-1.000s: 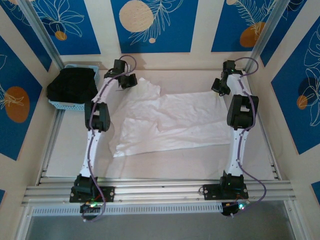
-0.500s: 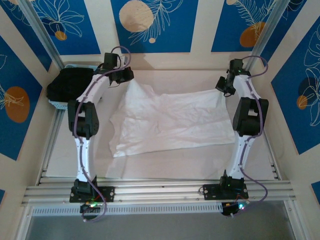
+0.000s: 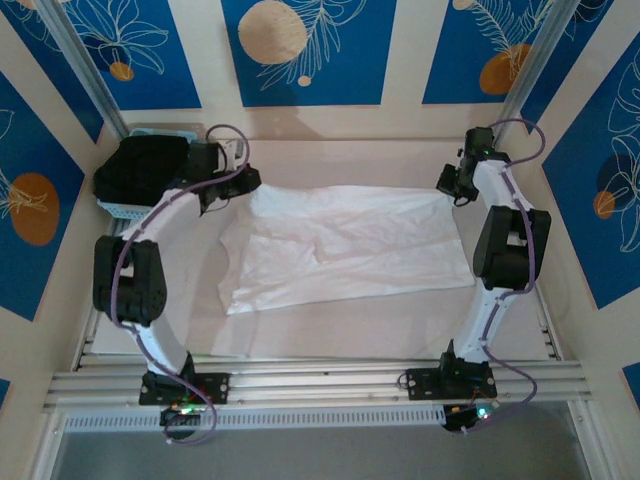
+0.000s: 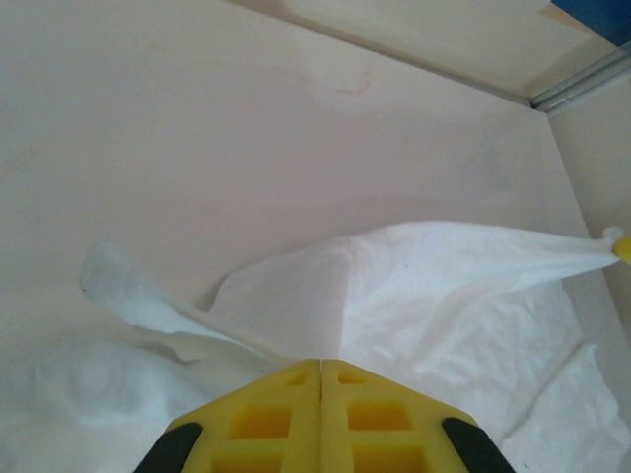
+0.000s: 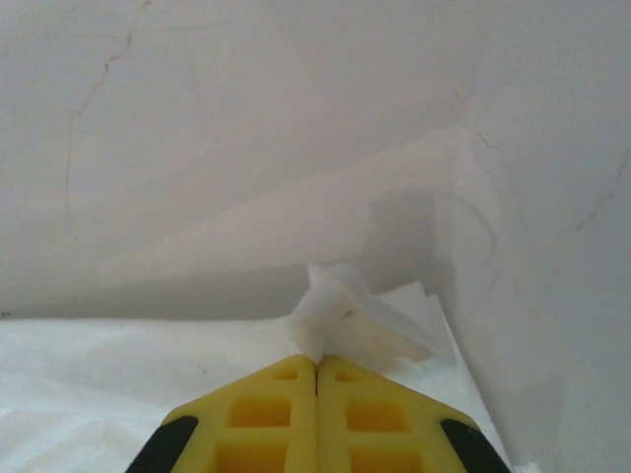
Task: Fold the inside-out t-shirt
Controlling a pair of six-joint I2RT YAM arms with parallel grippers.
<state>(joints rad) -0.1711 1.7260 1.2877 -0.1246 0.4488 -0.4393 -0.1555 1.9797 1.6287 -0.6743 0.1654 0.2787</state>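
The white t-shirt [image 3: 340,245] lies across the middle of the table [image 3: 330,325], long axis running left to right, its far edge strung between the arms: left gripper [image 3: 243,183] pinched tight on the upper-left corner, right gripper [image 3: 452,185] likewise on the upper-right.

The inside-out t-shirt [image 3: 350,240] is soft matt cloth on a smooth matt table [image 3: 350,332].

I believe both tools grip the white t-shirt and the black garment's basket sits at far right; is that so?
No: the top external view shows the basket with the black garment at far left. The left tool and right tool do grip the white t-shirt.
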